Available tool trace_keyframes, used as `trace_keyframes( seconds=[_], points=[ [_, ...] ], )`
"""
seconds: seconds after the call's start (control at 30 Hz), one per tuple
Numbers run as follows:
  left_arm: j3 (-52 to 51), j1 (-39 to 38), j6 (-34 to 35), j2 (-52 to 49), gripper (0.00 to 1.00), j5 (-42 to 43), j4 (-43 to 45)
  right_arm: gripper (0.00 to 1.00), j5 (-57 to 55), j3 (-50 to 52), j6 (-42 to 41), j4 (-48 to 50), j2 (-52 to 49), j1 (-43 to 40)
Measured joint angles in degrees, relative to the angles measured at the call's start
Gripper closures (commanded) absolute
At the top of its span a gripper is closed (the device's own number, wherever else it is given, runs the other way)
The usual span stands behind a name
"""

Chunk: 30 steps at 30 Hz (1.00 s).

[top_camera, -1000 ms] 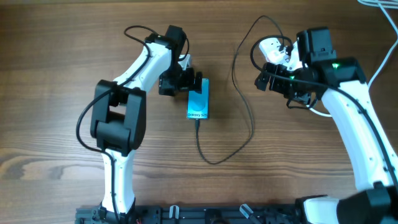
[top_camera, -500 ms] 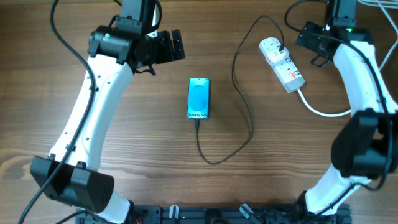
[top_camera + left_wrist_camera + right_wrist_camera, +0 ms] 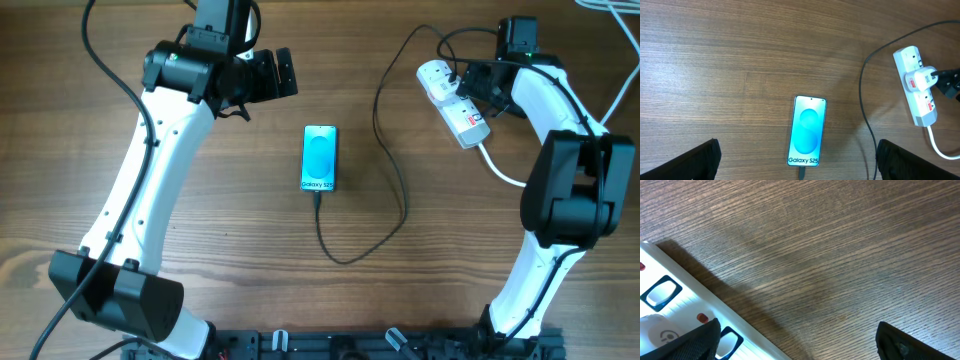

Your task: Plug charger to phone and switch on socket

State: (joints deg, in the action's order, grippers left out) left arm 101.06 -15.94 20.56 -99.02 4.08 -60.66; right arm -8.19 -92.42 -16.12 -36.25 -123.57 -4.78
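The phone (image 3: 320, 158) lies flat mid-table with its cyan screen up; it also shows in the left wrist view (image 3: 808, 131). The charger (image 3: 392, 190), a thin black cable, loops from the phone's near edge, where its plug tip (image 3: 801, 173) sits in the phone, round to a white adapter (image 3: 919, 79) in the socket (image 3: 462, 112). My left gripper (image 3: 268, 75) is open and empty, raised behind and left of the phone. My right gripper (image 3: 482, 82) is open, right beside the socket, whose switches show at its left finger (image 3: 662, 291).
The socket's thick white cable (image 3: 505, 172) curves off to the right under my right arm. The charger's loop (image 3: 345, 258) reaches toward the table's near edge. More white cables (image 3: 610, 10) lie at the far right corner.
My left gripper has lifted away from the phone's side and slightly back. My right gripper swung back off the socket, then came back down beside it.
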Motion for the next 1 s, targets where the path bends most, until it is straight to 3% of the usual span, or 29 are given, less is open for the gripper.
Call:
trace_keyframes(
  seconds=[1.0],
  points=[
    [0.00,0.00,0.17,0.00,0.00,-0.39,0.00,0.00,5.44,2.23,0.17,1.36,0.02,-1.40]
  ],
)
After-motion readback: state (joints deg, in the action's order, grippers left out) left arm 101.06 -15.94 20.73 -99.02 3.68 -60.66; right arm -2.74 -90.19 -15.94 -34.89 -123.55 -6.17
